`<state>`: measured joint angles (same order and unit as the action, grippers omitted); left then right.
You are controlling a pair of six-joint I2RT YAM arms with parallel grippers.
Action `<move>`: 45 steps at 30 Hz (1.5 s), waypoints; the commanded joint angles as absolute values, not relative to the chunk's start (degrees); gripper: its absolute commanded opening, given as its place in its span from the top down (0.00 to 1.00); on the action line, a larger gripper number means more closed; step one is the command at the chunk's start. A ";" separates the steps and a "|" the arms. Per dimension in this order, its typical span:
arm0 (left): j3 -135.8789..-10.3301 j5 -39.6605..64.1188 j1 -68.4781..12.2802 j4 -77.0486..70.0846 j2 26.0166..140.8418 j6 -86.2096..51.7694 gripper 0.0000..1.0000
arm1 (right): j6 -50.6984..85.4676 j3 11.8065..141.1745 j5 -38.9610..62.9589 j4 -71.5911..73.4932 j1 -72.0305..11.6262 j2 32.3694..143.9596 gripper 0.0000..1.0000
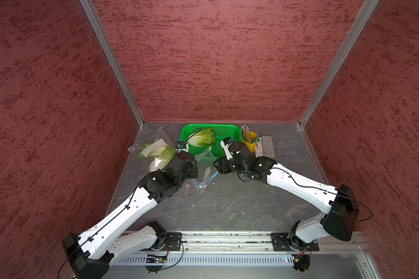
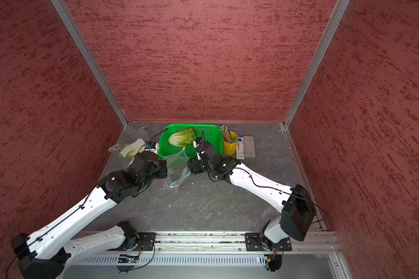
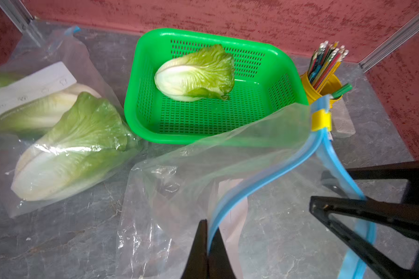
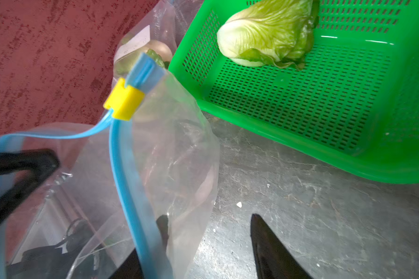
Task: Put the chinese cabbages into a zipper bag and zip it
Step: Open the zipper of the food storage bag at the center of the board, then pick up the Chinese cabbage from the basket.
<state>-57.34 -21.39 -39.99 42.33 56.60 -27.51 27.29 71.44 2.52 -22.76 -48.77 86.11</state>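
A clear zipper bag (image 1: pixel 205 166) with a blue zip track and a yellow slider (image 3: pixel 321 119) hangs between my two grippers, its mouth spread. My left gripper (image 3: pixel 209 229) is shut on the blue rim. My right gripper (image 4: pixel 208 216) is open. One of its fingers sits behind the bag's plastic wall and the other over bare table, so the wall lies between the jaws. One chinese cabbage (image 1: pixel 202 137) lies in the green basket (image 1: pixel 224 126) just beyond the bag. Two more cabbages (image 3: pixel 68 149) lie inside a second clear bag (image 1: pixel 155 151) at the back left.
A yellow cup of pencils (image 1: pixel 249 141) stands right of the basket, with a flat box and a grey block (image 1: pixel 267 146) beside it. Red walls close in the back and both sides. The grey tabletop (image 1: pixel 228 205) stretches toward the front rail.
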 commanded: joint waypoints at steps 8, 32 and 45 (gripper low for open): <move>-56.86 -20.32 -38.62 39.15 56.83 -28.42 1.00 | 26.28 70.40 6.48 -14.14 -48.40 78.46 0.39; -58.09 -16.37 -38.10 39.70 57.46 -29.83 1.00 | 30.27 77.14 -2.16 -9.02 -32.36 99.48 0.34; -72.00 -29.39 -39.07 63.15 57.56 -27.43 1.00 | 26.09 82.36 8.09 4.04 -30.06 109.64 0.31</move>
